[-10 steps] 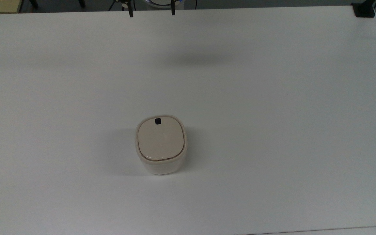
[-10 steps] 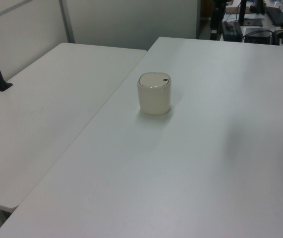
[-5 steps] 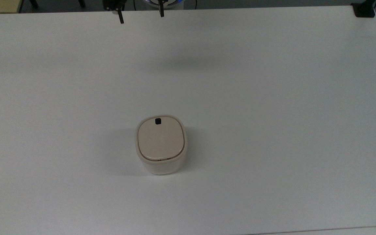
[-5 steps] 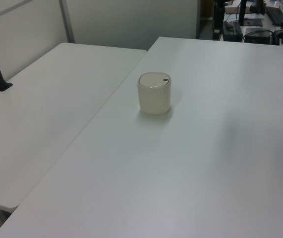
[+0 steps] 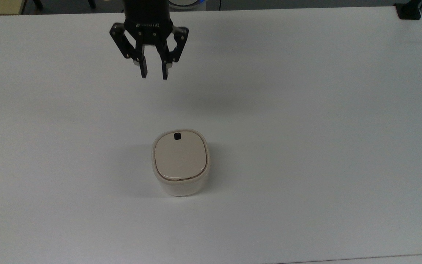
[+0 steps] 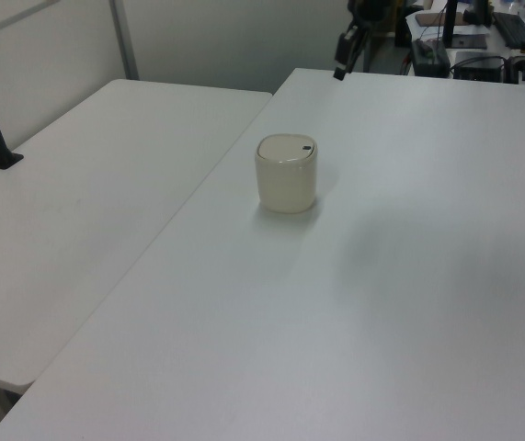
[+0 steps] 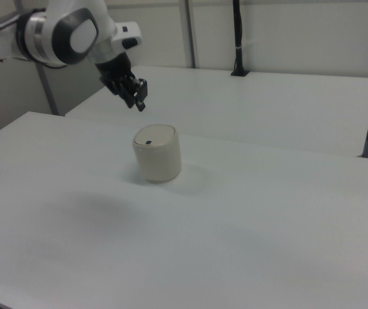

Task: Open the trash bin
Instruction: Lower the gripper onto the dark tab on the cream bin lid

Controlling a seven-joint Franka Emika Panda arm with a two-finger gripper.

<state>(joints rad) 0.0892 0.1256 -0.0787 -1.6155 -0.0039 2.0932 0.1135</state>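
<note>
Near the middle of the white bench stands the one trash bin, a small cream-white tub with a rounded-square outline and softly curved walls, upright on its base. Its flat beige lid lies shut and level, set inside a paler rim, with a thin seam running round it. One small black square button sits on the lid close to one edge, centred along that edge; in the top view this is the edge facing the top of the picture, toward the arm, so the bin points that way. Seen from above the bin is nearly as wide as it is deep, so no long axis can be told apart; in the left view and the right view it looks about as tall as it is wide. Well apart from the bin, toward the top view's upper left, the single black pincer hangs in the air above the bench with its two fingers pointing down, parted by a modest gap and holding nothing. In the right view the white arm reaches in from the right view's left, with the pincer above and to the left of the bin. A second white bench adjoins the first along one long edge.
</note>
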